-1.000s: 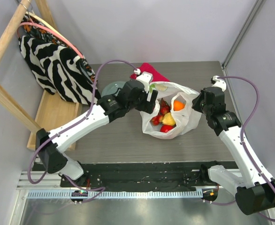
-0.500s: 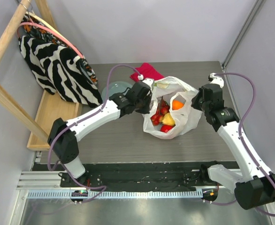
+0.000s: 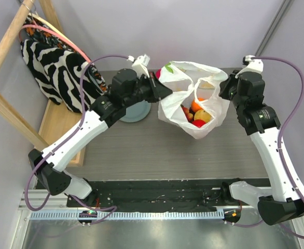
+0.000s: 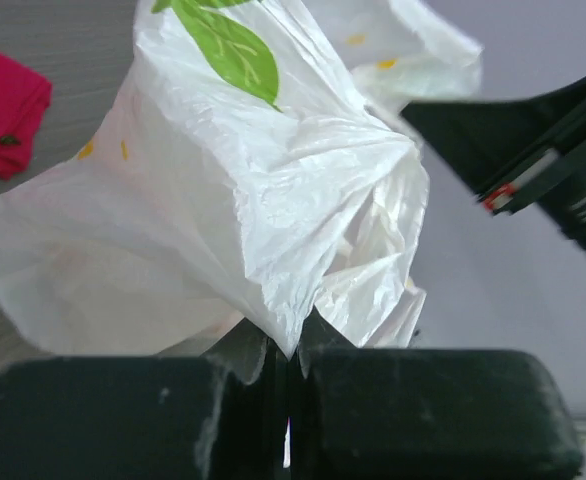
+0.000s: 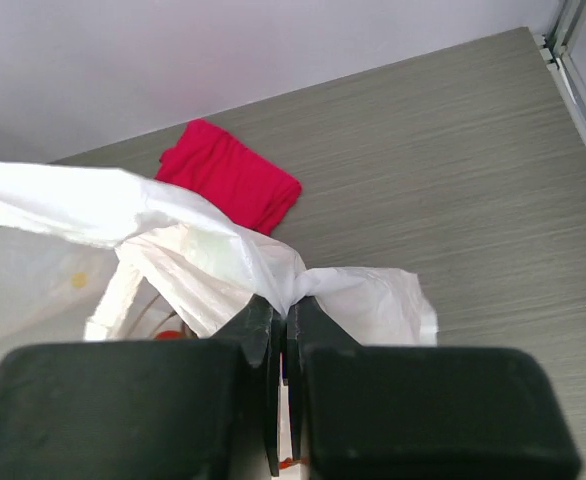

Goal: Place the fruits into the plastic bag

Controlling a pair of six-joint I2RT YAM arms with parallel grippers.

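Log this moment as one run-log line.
left gripper: shut on plastic bag | right gripper: shut on plastic bag | plastic bag: held open between both | fruits: inside plastic bag

The left arm [image 3: 84, 129] and right arm [image 3: 268, 150] look alike: smooth white link shells joined by rounded black joint housings, each on a bulky black base. A thin purple cable [image 3: 110, 56] runs along the left arm to a small white connector [image 3: 140, 62]. The right arm's purple cable [image 3: 300, 88] ends at a matching white plug [image 3: 250, 61]. The left gripper [image 4: 285, 345] and right gripper [image 5: 281, 315] have blocky matte-black fingers with slightly scuffed edges.
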